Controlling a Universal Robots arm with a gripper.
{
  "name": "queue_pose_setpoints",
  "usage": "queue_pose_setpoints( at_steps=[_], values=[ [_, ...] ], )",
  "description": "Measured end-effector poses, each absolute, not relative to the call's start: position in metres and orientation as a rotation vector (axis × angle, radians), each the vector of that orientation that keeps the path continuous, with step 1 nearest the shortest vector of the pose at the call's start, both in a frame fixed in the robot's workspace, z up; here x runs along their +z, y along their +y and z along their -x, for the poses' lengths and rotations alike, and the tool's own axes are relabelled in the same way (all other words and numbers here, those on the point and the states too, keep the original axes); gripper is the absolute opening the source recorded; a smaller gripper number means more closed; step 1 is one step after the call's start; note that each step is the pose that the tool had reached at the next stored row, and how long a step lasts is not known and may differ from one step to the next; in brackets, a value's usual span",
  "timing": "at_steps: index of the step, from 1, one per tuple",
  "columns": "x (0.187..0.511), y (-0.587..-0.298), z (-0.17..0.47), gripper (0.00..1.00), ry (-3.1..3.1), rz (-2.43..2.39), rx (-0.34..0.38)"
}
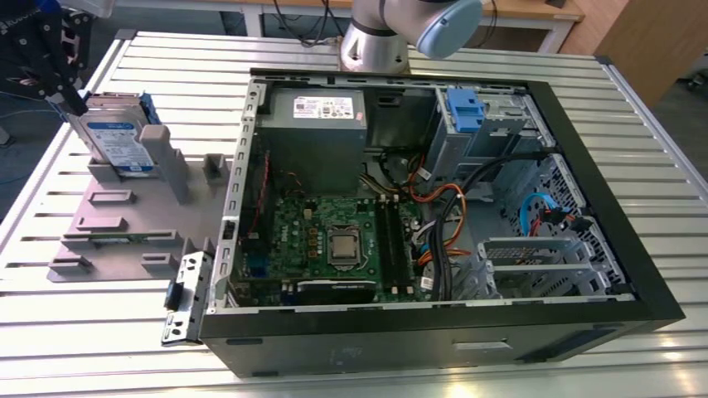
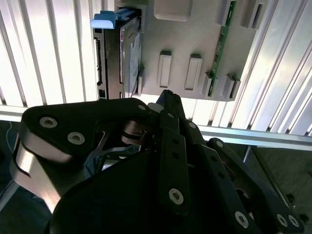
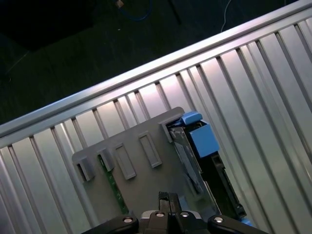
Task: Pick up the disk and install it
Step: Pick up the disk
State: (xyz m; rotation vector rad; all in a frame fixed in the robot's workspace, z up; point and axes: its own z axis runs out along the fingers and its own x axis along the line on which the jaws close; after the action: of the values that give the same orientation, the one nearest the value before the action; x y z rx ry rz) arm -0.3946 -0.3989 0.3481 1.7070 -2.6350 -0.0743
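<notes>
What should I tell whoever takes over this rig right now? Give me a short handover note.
Gripper: jaws shut, holding nothing, poised close to the disk's upper end without gripping it.
Disk: standing on edge in the grey holder plate on the slatted table, at the exterior view's left of the open computer case.
Done: nothing that shows; the disk is not yet picked up.
Left: the whole job, both the pick-up and the install.
</notes>
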Motion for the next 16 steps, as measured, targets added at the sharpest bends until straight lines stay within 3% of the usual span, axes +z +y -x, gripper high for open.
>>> queue_pose_setpoints(
  at_steps=[16],
  values=[
    [0.3479, -0.3990, 0.3946, 0.10, -2.605, -1.751, -0.074]
  ],
)
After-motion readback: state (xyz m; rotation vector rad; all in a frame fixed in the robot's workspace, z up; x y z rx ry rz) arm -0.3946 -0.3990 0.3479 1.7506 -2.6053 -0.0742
